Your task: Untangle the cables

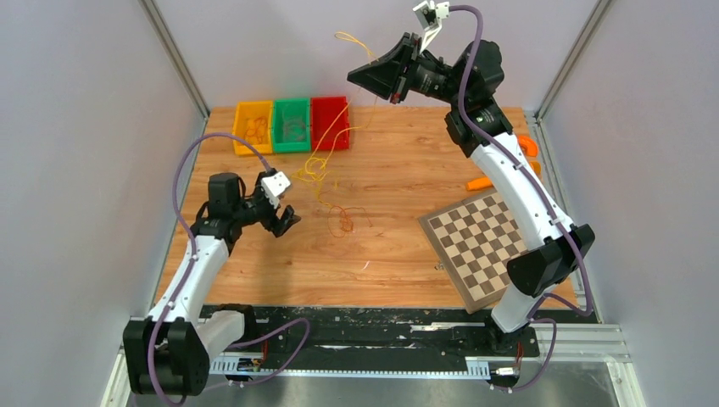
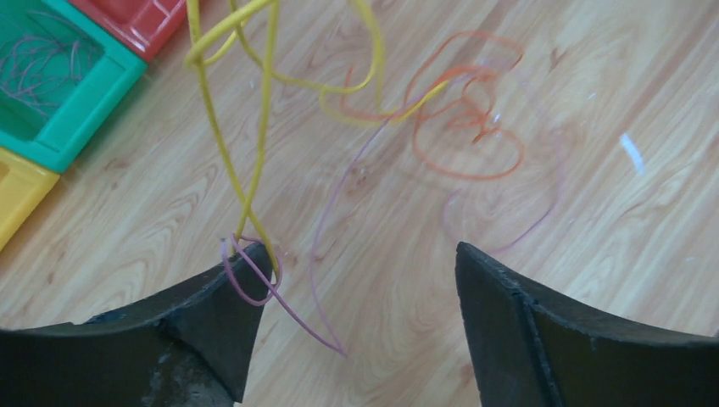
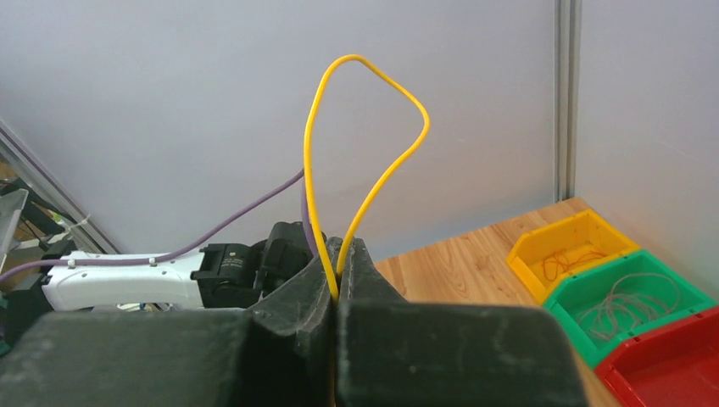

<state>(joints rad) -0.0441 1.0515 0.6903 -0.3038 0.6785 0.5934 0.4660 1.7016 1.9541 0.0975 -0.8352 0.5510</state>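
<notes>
— How's the right gripper (image 3: pixel 337 264)?
— Pinched tight on the yellow cable (image 3: pixel 307 144), high at the far side; it trails to the table (image 1: pixel 398 254).
— And the left gripper (image 2: pixel 363 254)?
— Fingers wide, orange cable (image 2: pixel 465 176) just right of it

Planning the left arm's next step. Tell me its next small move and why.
Probably slide the open left tool toward the orange cable and pin it down. The right tool, shut on the yellow cable, holds it high, yet its lower loops cross the orange one, so lifting higher would likely drag both.
</notes>
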